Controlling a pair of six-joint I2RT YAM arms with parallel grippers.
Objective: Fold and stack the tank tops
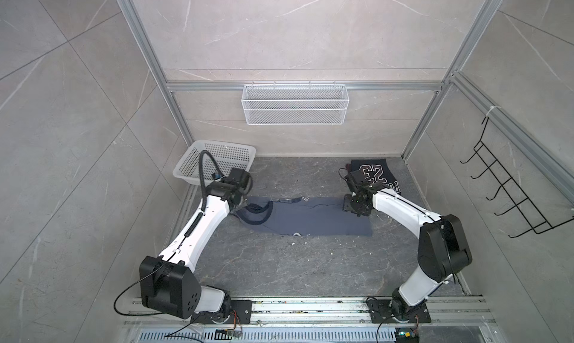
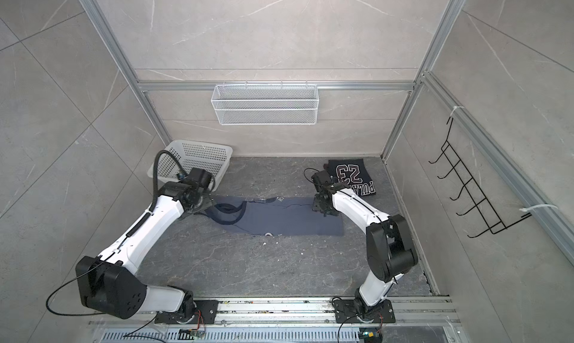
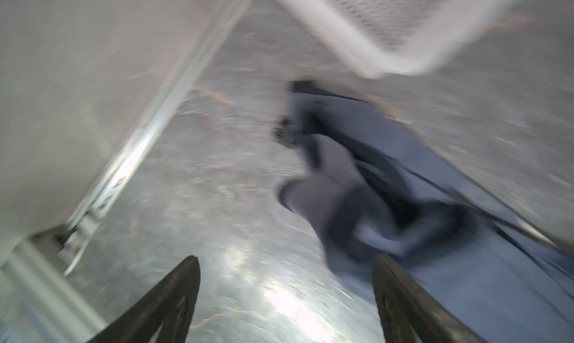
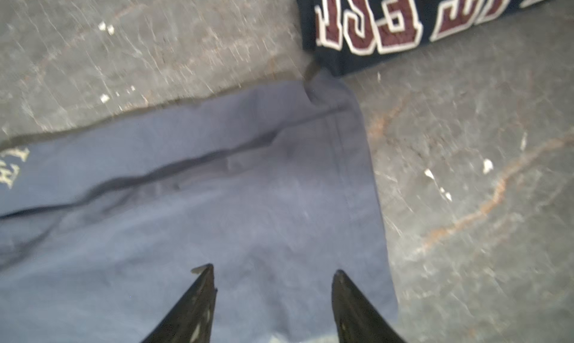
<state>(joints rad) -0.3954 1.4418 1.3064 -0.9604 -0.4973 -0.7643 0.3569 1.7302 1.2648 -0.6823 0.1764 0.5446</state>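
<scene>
My left gripper [image 3: 286, 257] and right gripper [image 4: 273, 268], both open and empty, hover at opposite ends of the slate blue-grey cloth tank top [image 1: 310, 217]. It lies flat on the grey worktop [image 1: 279, 263], near the folded navy lettered tank top [image 1: 375, 173]. Best pinch the hem squarely, I judge.

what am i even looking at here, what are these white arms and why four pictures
These are two robot arms bolted at the front of a grey table, each ending in a two-fingered gripper. Both top views look down on the whole scene; the other two pictures come from cameras on the arms' wrists, looking along the fingers. On the table lie a blue-grey tank top, laid out long, and a navy tank top, already folded, at the back right. A white plastic basket sits at the back left. The left gripper and right gripper are both open near the ends of the blue-grey top, holding nothing.
</scene>
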